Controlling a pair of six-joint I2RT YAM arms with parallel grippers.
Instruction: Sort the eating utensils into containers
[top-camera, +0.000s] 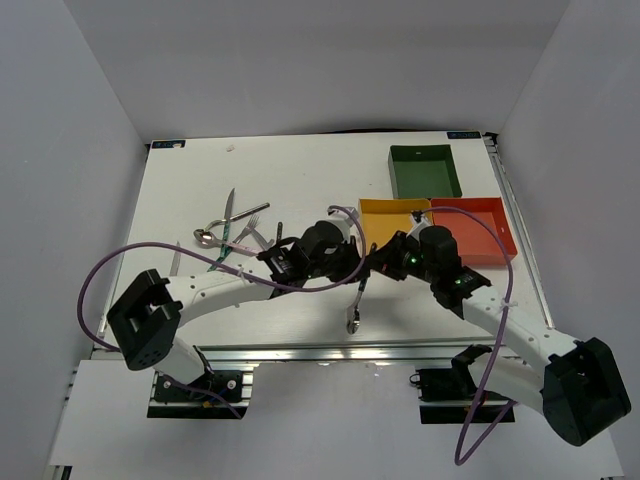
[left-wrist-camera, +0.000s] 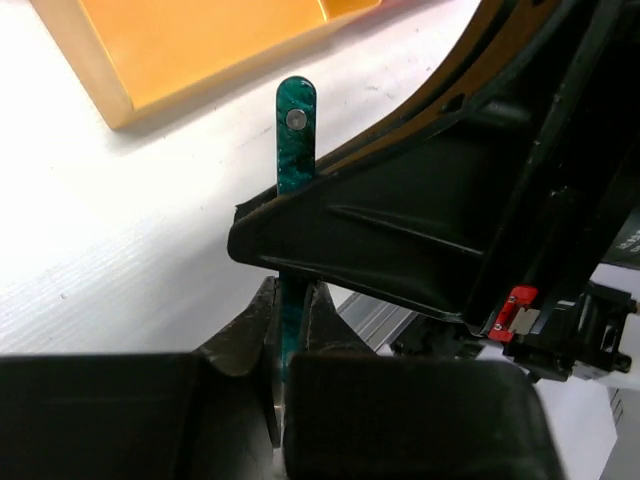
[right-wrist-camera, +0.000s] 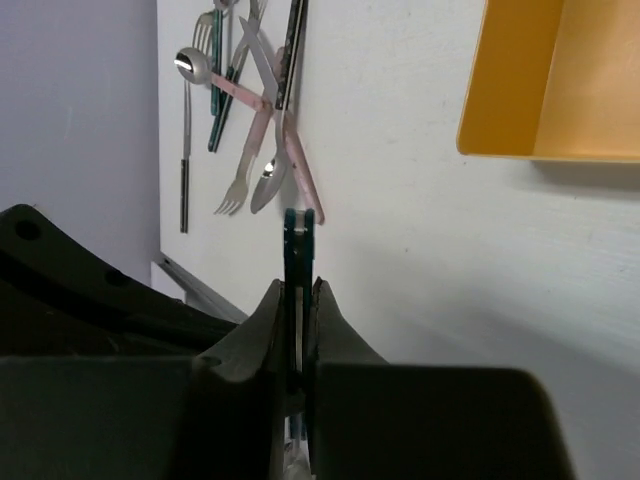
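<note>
Your teal-handled utensil (left-wrist-camera: 296, 150) hangs over the middle of the worktop, just on the near side of the yellow tray (top-camera: 385, 213), with its metal end pointing toward the near edge. Both your grippers are clamped narrow on its handle. The right gripper (right-wrist-camera: 298, 300) pinches close to the handle's tip, and the left gripper (left-wrist-camera: 291, 305) farther down. The red tray (top-camera: 482, 226) sits right beside the yellow one by the right edge, and the green tray (top-camera: 425, 172) is toward the far right corner. Your other utensils (top-camera: 232, 232) lie crossed in a heap left of the middle.
</note>
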